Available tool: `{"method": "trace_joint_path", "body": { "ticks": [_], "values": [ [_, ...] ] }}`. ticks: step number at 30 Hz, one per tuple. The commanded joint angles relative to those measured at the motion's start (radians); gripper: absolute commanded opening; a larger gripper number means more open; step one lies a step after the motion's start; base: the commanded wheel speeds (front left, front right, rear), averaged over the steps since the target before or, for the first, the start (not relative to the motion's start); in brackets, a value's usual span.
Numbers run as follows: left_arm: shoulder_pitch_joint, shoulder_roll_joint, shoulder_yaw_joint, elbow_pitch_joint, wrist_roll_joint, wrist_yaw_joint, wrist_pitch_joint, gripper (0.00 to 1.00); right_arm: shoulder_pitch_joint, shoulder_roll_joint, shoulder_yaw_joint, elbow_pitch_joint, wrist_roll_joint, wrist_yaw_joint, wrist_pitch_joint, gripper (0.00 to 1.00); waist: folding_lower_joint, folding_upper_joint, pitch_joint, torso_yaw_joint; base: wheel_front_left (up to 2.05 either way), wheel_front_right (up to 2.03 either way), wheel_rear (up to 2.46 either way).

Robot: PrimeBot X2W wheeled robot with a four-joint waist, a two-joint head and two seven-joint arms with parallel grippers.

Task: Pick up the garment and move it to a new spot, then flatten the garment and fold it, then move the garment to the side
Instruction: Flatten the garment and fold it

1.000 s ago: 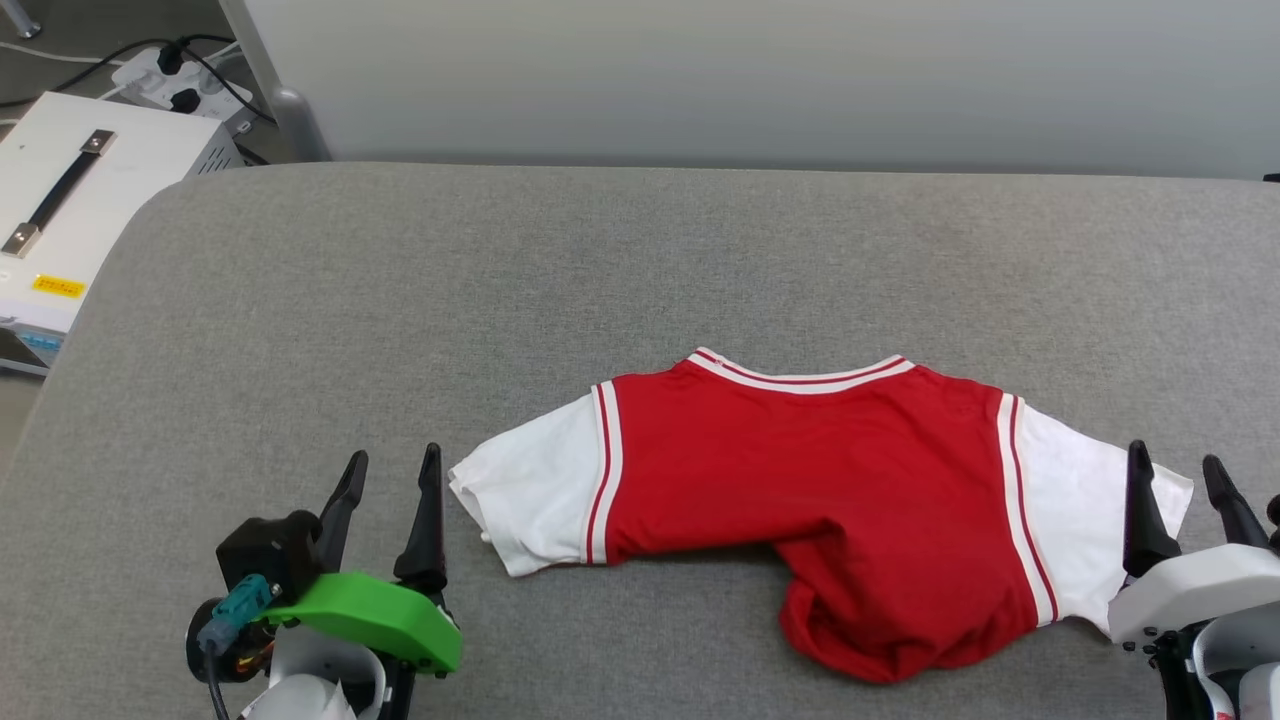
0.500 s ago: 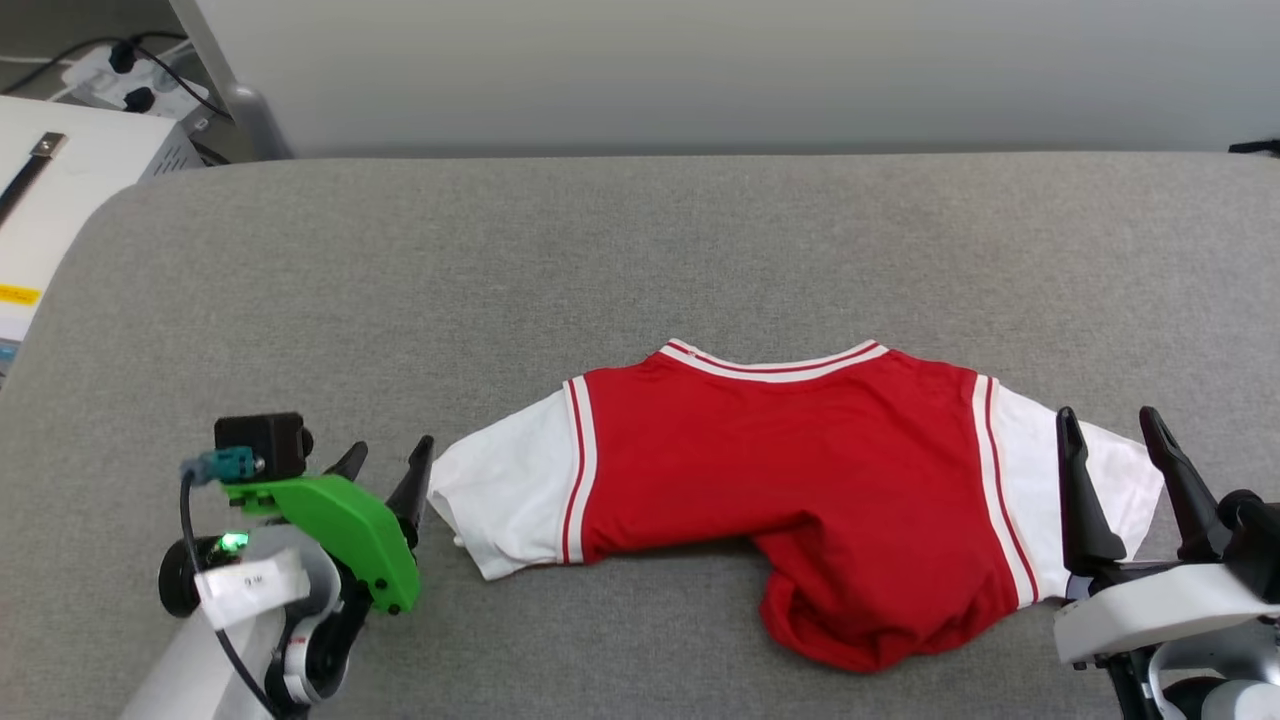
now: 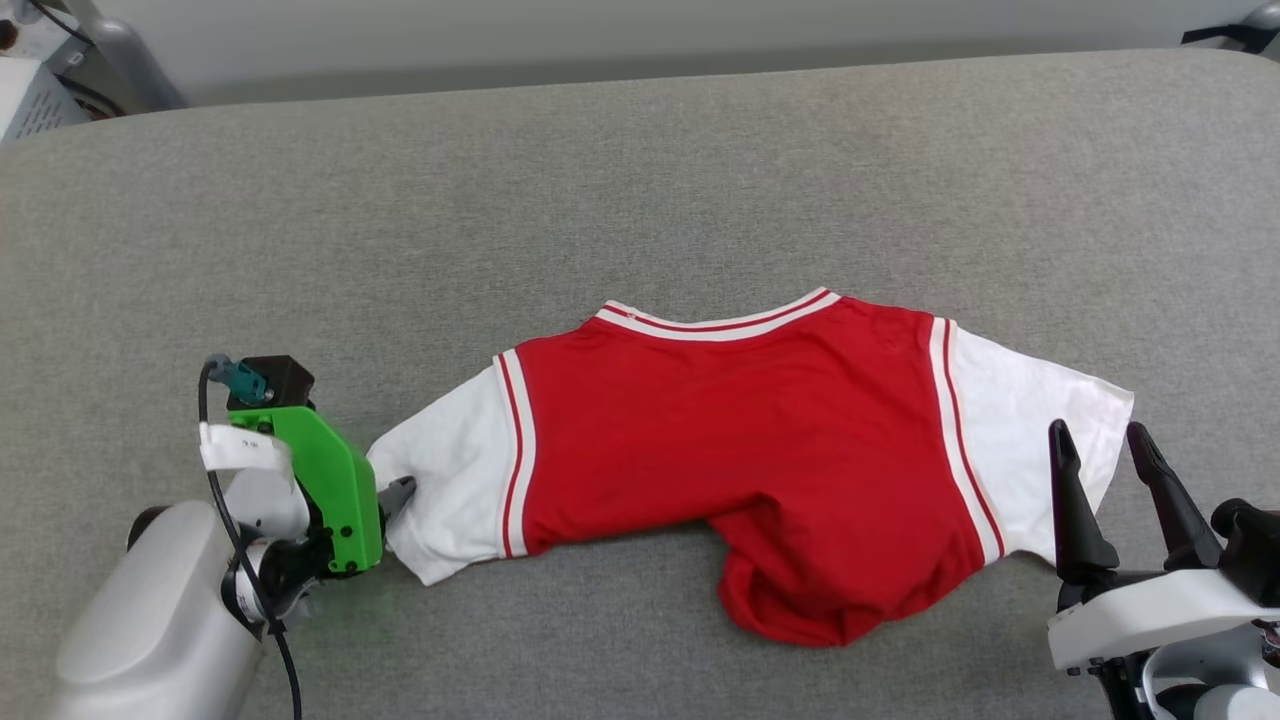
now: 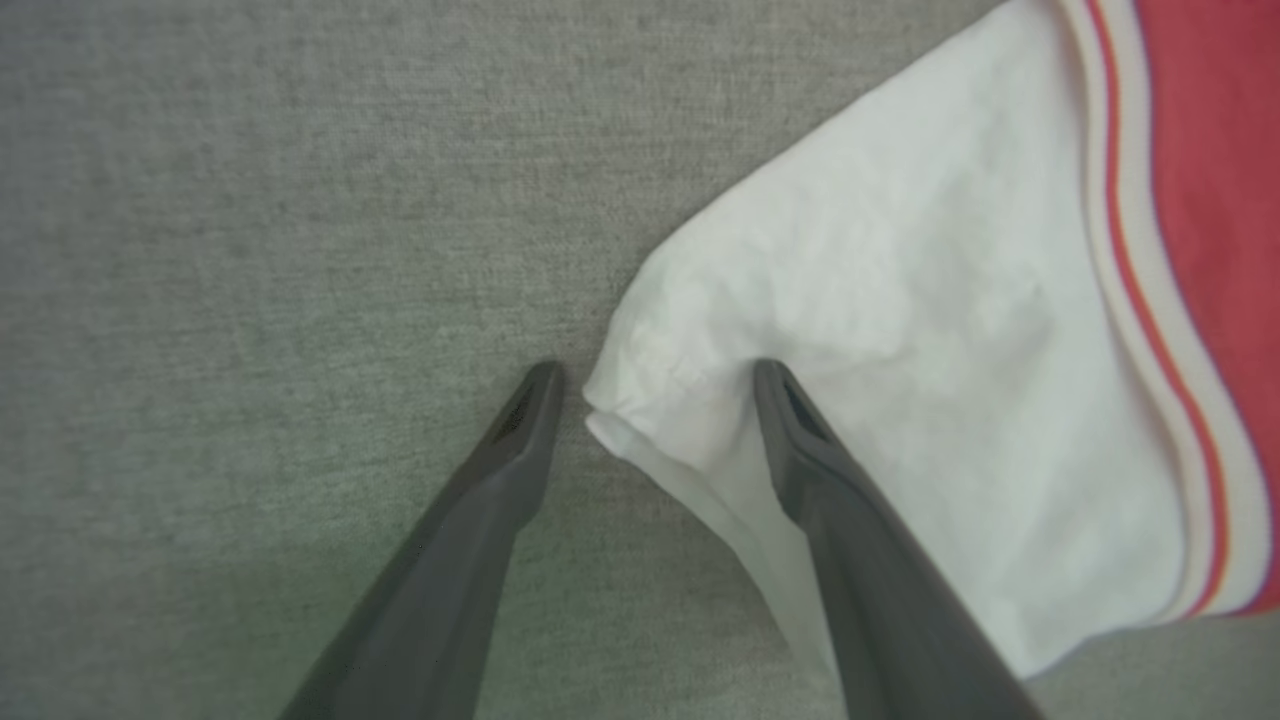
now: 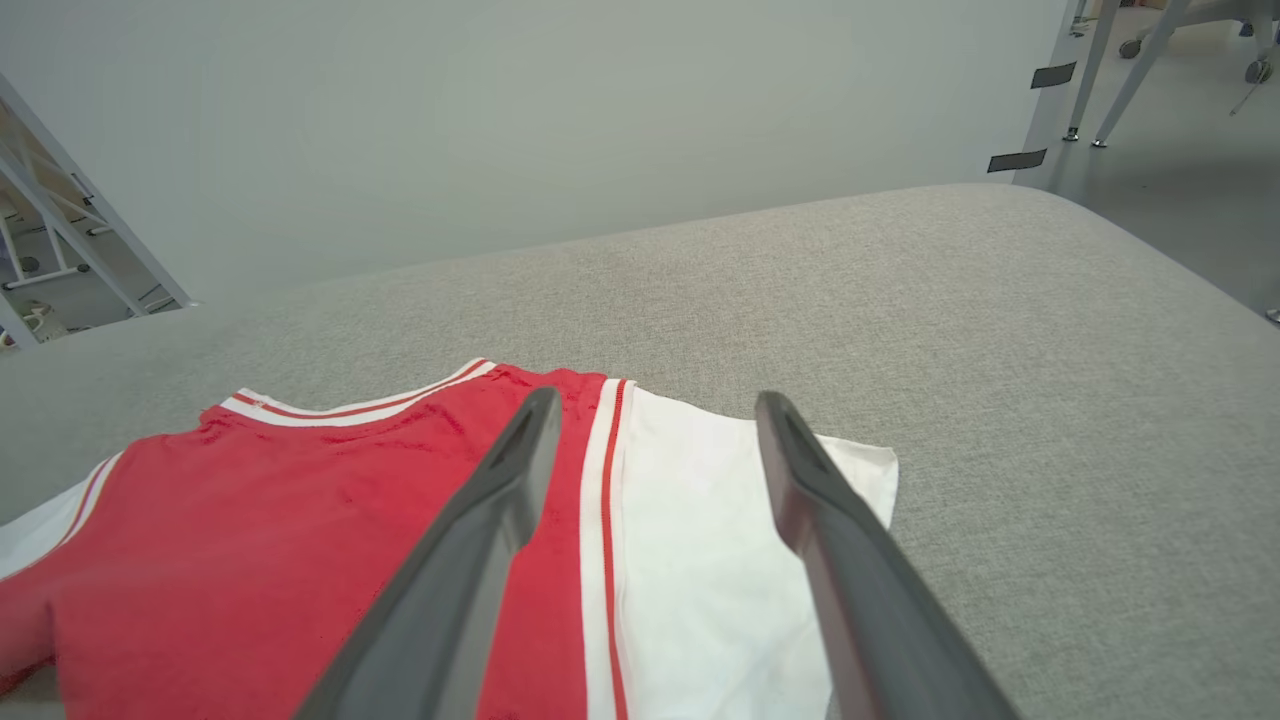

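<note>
The garment (image 3: pixel 720 430), red with white sleeves and striped trim, lies back-up on the grey table (image 3: pixel 640 180), its lower part bunched under at the front. My left gripper (image 3: pixel 390 493) points down at the left sleeve's cuff. In the left wrist view it (image 4: pixel 655 372) is open and straddles the cuff (image 4: pixel 900 330), one finger on the cloth and the other on bare table. My right gripper (image 3: pixel 1097 430) is open just above the right sleeve's outer edge. The right wrist view shows its fingers (image 5: pixel 657 398) spread over the striped seam of the garment (image 5: pixel 250 520).
A white box (image 3: pixel 30 90) and a metal leg (image 3: pixel 110 50) stand off the table's far left corner. A pale wall (image 5: pixel 500 120) runs behind the table. Floor and furniture legs (image 5: pixel 1130 70) lie beyond the rounded right edge.
The head camera has tilted down, shifting the whole picture. My left gripper has turned downward and come over to the left sleeve cuff. My right gripper stays open by the right sleeve.
</note>
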Motion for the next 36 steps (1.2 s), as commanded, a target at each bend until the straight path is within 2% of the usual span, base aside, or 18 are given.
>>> {"method": "trace_joint_path", "body": {
  "ticks": [1,2,4,6,12,17,20,22,23,30,36],
  "values": [
    [0.022,-0.031,-0.042,0.043,-0.028,-0.018,0.062,1.00,-0.011,-0.002,-0.009,0.013,0.013,-0.001,-0.004,1.00,0.0000,-0.0001,0.024,-0.027,0.00,0.00,0.00],
    [0.023,-0.033,-0.055,0.052,-0.031,-0.023,0.089,0.86,-0.011,-0.002,-0.013,0.020,0.015,-0.001,-0.004,1.00,0.0000,-0.0001,0.026,-0.029,0.00,0.00,0.00],
    [0.024,-0.038,-0.072,0.064,-0.035,-0.031,0.122,0.00,-0.013,-0.002,-0.024,0.036,0.021,-0.001,0.002,1.00,0.0000,-0.0001,0.028,-0.032,0.00,0.00,0.00],
    [0.026,-0.040,-0.081,0.070,-0.030,-0.032,0.124,0.00,-0.020,-0.002,-0.035,0.050,0.030,-0.001,0.010,1.00,0.0000,-0.0001,0.028,-0.032,0.00,0.00,0.00],
    [0.028,-0.035,-0.054,0.042,0.010,-0.002,-0.015,0.00,-0.072,-0.012,-0.100,0.139,0.065,-0.001,0.103,1.00,0.0000,-0.0001,0.013,-0.018,0.00,0.00,0.00],
    [0.048,-0.019,-0.014,-0.043,0.039,0.029,-0.150,0.00,-0.166,-0.079,-0.160,0.273,0.119,-0.001,0.274,1.00,0.0000,-0.0001,-0.002,0.010,0.00,0.00,0.00],
    [0.072,-0.018,0.009,-0.116,0.032,0.042,-0.196,0.00,-0.226,-0.123,-0.175,0.343,0.136,-0.001,0.389,1.00,0.0000,-0.0001,-0.008,0.028,0.00,0.00,0.00],
    [0.087,-0.013,0.021,-0.173,0.028,0.050,-0.210,0.00,-0.269,-0.152,-0.167,0.381,0.140,-0.001,0.463,1.00,0.0000,-0.0001,-0.009,0.042,0.00,0.00,0.00],
    [0.112,0.002,0.032,-0.293,0.035,0.080,-0.217,0.00,-0.353,-0.200,-0.122,0.445,0.142,-0.001,0.594,1.00,0.0000,-0.0001,-0.002,0.061,0.00,0.00,0.00],
    [0.117,0.009,0.008,-0.432,0.051,0.106,-0.180,0.00,-0.464,-0.262,-0.048,0.604,0.122,-0.001,0.726,1.00,0.0000,-0.0001,0.030,0.098,0.00,0.00,0.00],
    [0.116,0.006,0.006,-0.453,0.052,0.114,-0.181,0.00,-0.462,-0.253,0.025,0.701,0.157,-0.001,0.853,1.00,0.0000,-0.0001,0.050,0.113,0.00,0.00,0.00]
  ]
}}
